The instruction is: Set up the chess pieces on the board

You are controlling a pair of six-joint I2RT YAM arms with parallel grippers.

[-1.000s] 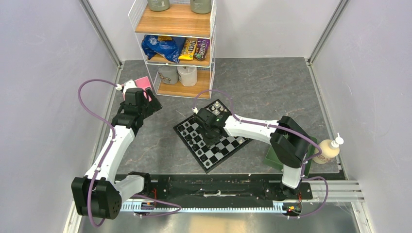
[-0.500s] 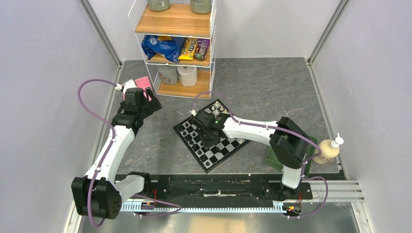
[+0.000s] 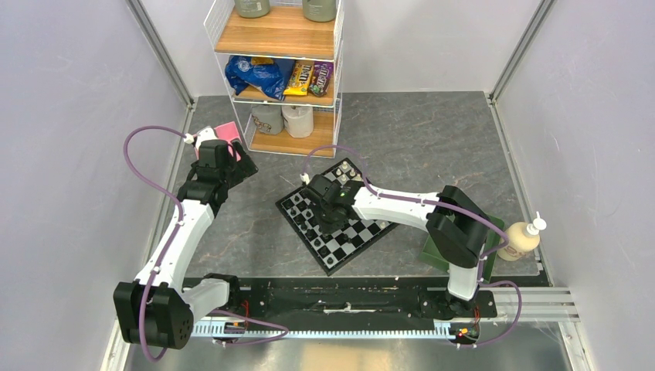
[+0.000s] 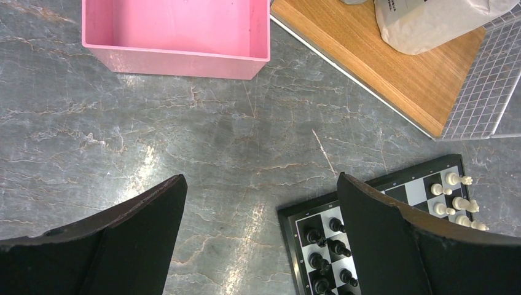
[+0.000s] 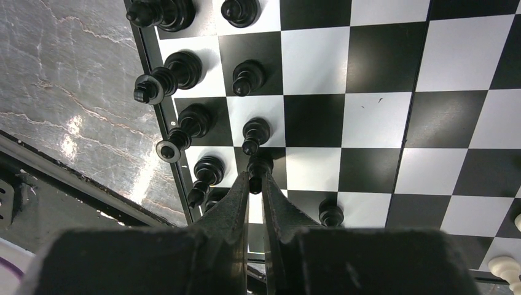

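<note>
The right tool is pinched together just above a black pawn standing among the other black pieces at the left side of the board. The left tool hangs with its fingers wide apart over the grey surface. The board's left corner lies just to its right, and a pink box sits on its far side.

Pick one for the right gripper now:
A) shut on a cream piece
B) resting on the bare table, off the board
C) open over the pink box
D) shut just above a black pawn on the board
D: in the right wrist view, the right gripper has its fingertips closed just above a black pawn on the board, next to the other black pieces.
</note>
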